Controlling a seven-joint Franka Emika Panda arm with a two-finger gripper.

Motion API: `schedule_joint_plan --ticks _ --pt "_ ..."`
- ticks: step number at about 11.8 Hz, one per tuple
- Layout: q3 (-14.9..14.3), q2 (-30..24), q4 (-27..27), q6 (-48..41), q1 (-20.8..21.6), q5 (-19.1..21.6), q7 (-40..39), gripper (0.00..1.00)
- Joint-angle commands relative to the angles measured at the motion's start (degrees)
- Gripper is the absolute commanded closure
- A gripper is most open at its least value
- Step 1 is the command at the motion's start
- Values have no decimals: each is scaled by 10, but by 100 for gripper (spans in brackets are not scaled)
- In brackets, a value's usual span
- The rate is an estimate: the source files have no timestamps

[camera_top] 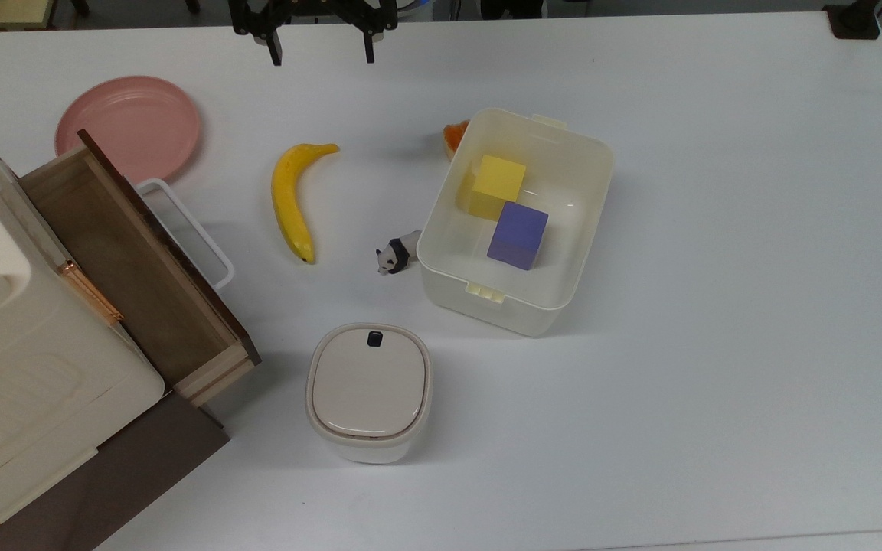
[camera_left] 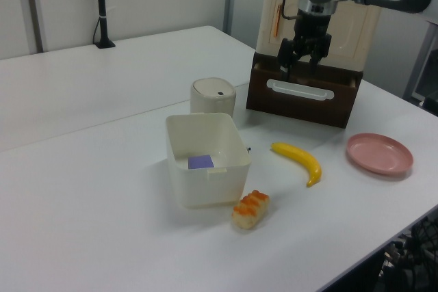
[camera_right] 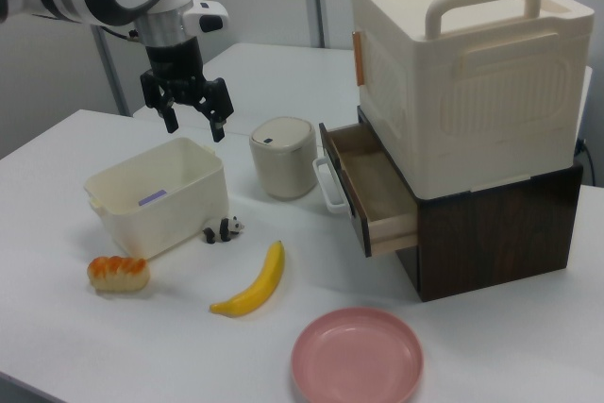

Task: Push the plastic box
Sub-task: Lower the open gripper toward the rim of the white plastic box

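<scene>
The plastic box [camera_top: 583, 229] is a lidless translucent cream tub on the white table, right of centre in the top view. It holds a yellow cube [camera_top: 498, 178] and a purple cube [camera_top: 518, 233]. The box also appears in the left view [camera_left: 205, 186] and in the right view [camera_right: 160, 203]. My gripper [camera_top: 324, 55] is open and holds nothing. It hangs in the air near the top view's upper edge, up and left of the box and apart from it. In the right view the gripper [camera_right: 194, 125] hovers over the box's back corner, and in the left view it [camera_left: 300, 62] is in front of the cabinet.
A banana [camera_top: 291, 200], a small panda figure [camera_top: 395, 254] and an orange bread piece [camera_top: 455, 135] lie left of the box. A lidded white container [camera_top: 368, 390] stands below it. A pink plate [camera_top: 129, 126] and a cabinet with an open wooden drawer [camera_top: 131, 264] fill the top view's left.
</scene>
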Motion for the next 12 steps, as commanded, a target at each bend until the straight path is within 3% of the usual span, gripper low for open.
schedule_joint_plan --ticks 1,6,9,12 --pt "-7 -19 -19 -10 0 13 -122 0" --pt "-7 -29 -56 -11 -13 4 -433 0" --pt "-3 -28 -90 22 -12 -10 -507 0" --pt "15 -22 -147 123 -9 -46 -526 0"
